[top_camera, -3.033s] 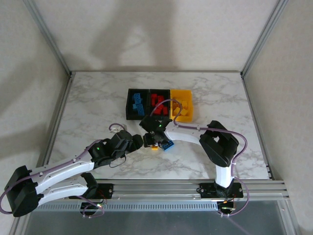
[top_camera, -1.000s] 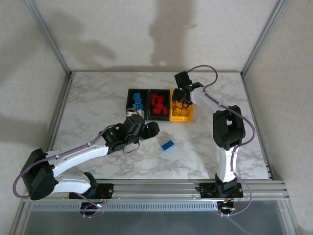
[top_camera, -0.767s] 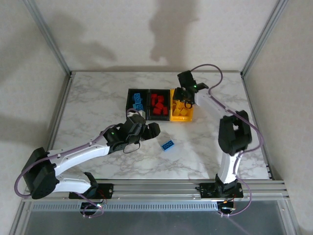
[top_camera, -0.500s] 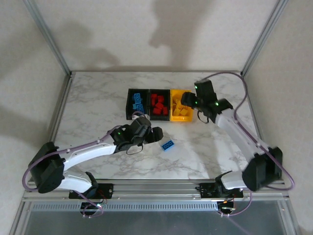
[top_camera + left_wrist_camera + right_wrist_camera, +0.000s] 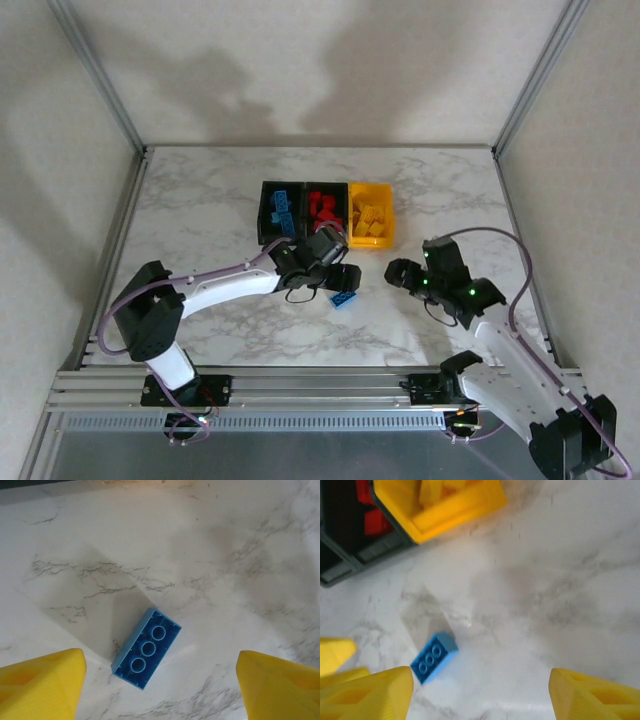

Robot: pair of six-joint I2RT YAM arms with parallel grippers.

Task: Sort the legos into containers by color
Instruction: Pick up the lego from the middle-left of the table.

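Blue rectangular plastic lego brick [image 5: 146,654] lies upside down, three round tubes showing, on marbled table [image 5: 225,555] beneath left end effector [image 5: 340,280], its fingers spread, empty.

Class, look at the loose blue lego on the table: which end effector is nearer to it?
Left. The left end effector hangs open almost directly over the blue lego; the right end effector sits off to the lego's right, clearly farther away.

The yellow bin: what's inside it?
A pile of yellow bricks lies in the yellow bin. They match the bin's colour, so I cannot count them, and they cover the bin's floor.
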